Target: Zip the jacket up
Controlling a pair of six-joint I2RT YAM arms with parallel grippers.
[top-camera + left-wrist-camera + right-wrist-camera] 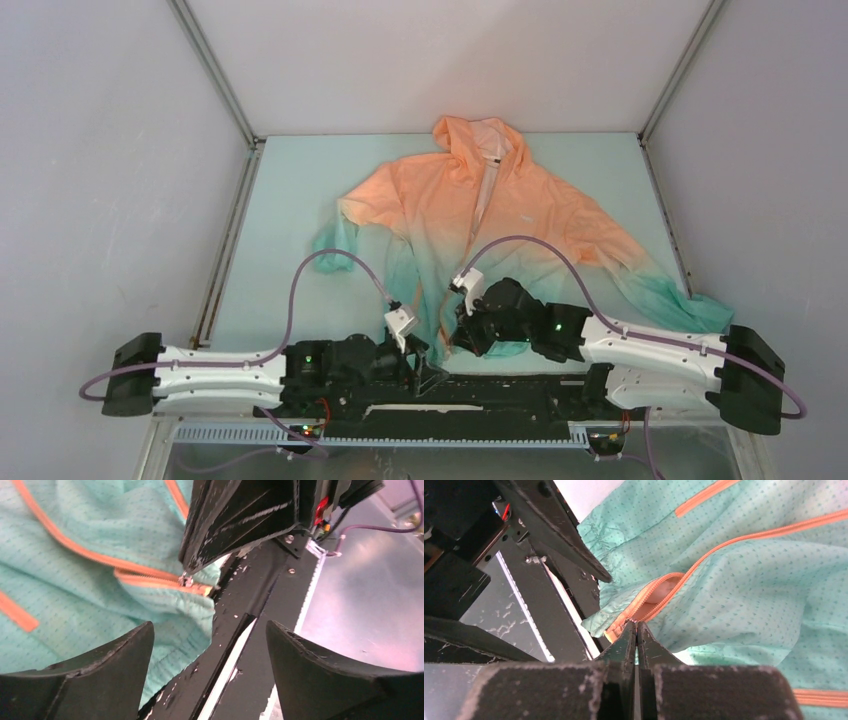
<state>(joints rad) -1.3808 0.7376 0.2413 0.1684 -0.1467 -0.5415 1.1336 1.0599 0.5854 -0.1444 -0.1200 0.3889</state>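
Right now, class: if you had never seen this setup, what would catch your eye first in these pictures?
First the jacket, spread flat mid-table, peach-orange at the hood fading to mint-teal at the hem. Next, both arms meet at its near hem: the right gripper is shut on the zipper pull at the bottom of the orange zipper, while the left gripper hangs open beside it.

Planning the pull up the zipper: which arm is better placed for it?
Right. Its gripper is shut at the zipper's bottom end on the jacket; the left gripper has open jaws, holding nothing.

The table [290,200] is seen from above and behind; the jacket [470,215] hem is shared, close up, perhaps obliquely, by both wrist views.
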